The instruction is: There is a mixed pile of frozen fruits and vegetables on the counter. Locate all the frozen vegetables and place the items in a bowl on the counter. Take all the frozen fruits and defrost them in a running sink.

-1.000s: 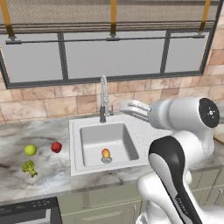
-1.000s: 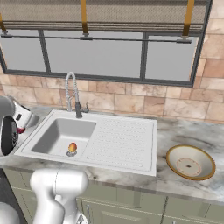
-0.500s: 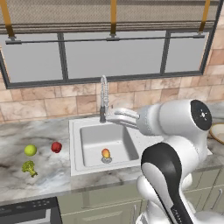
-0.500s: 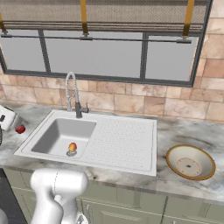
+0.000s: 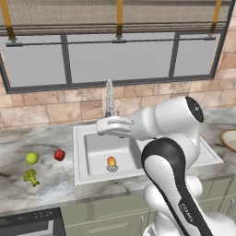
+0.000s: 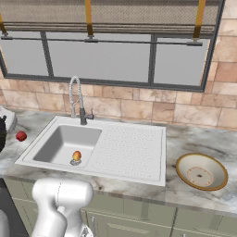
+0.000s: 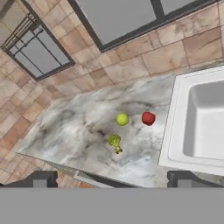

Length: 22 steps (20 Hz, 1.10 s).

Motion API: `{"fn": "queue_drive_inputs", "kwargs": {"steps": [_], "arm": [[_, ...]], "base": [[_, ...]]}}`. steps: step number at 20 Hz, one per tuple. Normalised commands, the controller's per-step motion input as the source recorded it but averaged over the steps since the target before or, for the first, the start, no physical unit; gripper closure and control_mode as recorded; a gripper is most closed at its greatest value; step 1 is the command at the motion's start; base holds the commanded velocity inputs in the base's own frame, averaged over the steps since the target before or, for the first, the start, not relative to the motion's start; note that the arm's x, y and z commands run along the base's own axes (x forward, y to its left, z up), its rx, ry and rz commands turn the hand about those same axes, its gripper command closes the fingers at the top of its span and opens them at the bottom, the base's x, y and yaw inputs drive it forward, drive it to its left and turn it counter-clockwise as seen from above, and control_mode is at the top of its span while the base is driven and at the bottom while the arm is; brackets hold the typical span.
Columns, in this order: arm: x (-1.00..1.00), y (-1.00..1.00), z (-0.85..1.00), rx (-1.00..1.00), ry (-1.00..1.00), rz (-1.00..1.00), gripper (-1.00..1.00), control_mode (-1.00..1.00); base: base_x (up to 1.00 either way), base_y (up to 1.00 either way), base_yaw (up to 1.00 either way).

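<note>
On the marble counter (image 5: 50, 184) left of the sink (image 5: 81, 156) lie a yellow-green fruit (image 5: 32, 158), a glossy red piece (image 5: 59, 155) and a green broccoli floret (image 5: 30, 176). The hand view shows the same three: the fruit (image 7: 122, 119), the red piece (image 7: 148, 118) and the broccoli (image 7: 115, 141). An orange-yellow fruit (image 5: 111, 161) rests by the drain in the basin. My gripper (image 5: 100, 127) hangs open and holds nothing, above the basin's back left and pointing toward the pile. The tan bowl (image 6: 201, 171) stands far right on the counter.
A tall chrome spring faucet (image 5: 109, 99) rises just behind the gripper. The ribbed drainboard (image 6: 129, 150) lies between basin and bowl. A brick wall and windows back the counter. A dark appliance top (image 5: 27, 221) shows at the lower left.
The arm has swung left from the right of the sink to over the basin, near the faucet. The gripper stayed open. The produce has not moved.
</note>
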Motion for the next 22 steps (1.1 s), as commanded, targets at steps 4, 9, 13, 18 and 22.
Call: {"fn": "queue_drive_inputs", "kwargs": {"steps": [4,9,13,18,22], "arm": [[0.06,0.37,0.21,-0.06,0.48,0.14,-1.00,-1.00],[0.14,0.29,0.08,-0.14,0.51,0.06,-1.00,-1.00],[0.07,0.27,-0.01,-0.08,0.03,0.00,-1.00,-1.00],[0.08,0.32,-0.25,-0.06,0.00,0.00,-1.00,-1.00],[0.07,0.29,-0.58,-0.08,-0.11,0.00,-1.00,-1.00]], "base": [[0.00,0.00,0.00],[0.00,0.00,0.00],[0.00,0.00,0.00],[0.00,0.00,0.00],[0.00,0.00,0.00]]}}
